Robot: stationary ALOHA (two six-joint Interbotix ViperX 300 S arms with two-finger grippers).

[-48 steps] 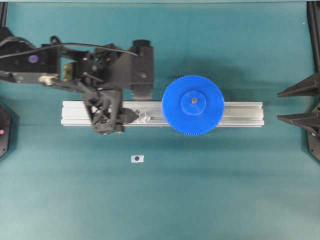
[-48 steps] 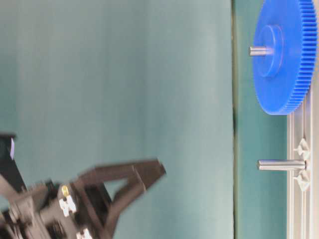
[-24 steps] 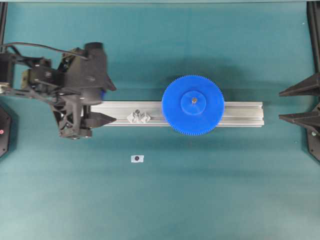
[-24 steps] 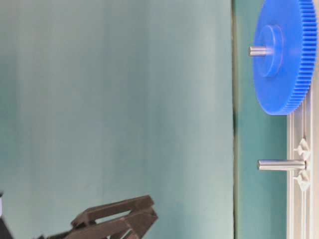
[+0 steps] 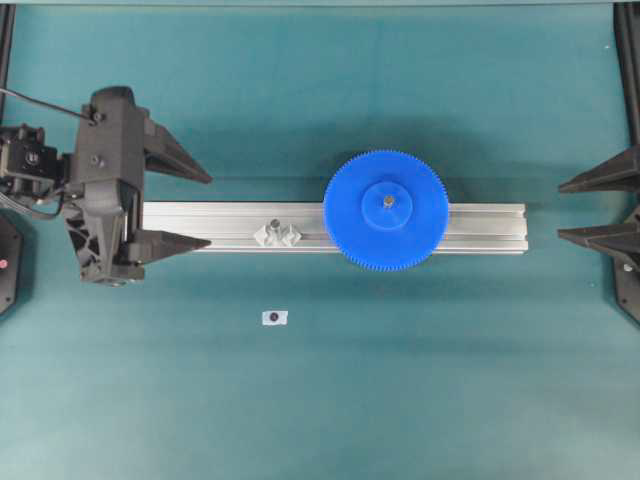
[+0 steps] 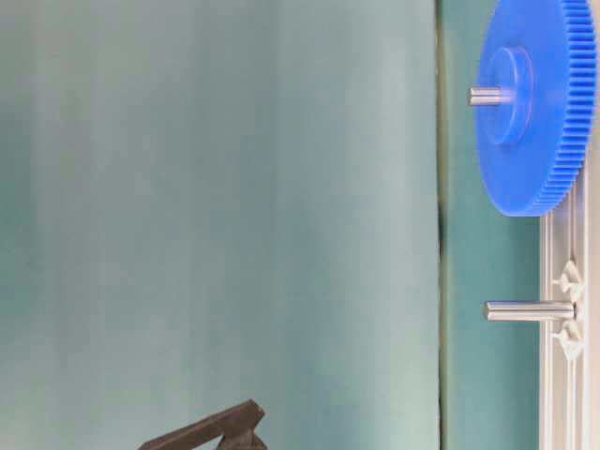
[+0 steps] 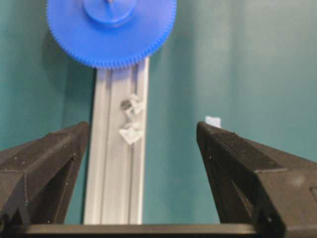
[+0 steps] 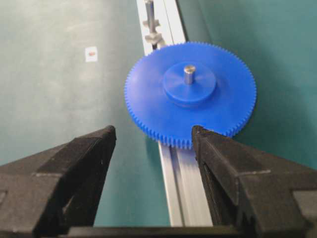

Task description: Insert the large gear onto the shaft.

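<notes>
Large gear sits flat on the aluminium rail, right of the rail's middle, near the centre of the desk. The shaft stands up through the hub's centre hole — pin tip clearly proud of the hub in the right wrist view. Gear looks level, not tilted; judged seated, so insertion appears done.

A second bare pin on a clear mount stands on the rail left of the gear, nothing on it. Small white tag lies on the desk toward the near edge, apart from the rail.

Left gripper: jaws spread wide, empty, at the rail's left end, one finger over the rail and one beside it. Right gripper: jaws wide, empty, at the desk's right edge, well apart from the gear.

Step in hand, as judged: clear out and finish. To do it well — keep both grippers open, keep the left one off the rail and the bare pin, and do not nudge the gear's rim.
</notes>
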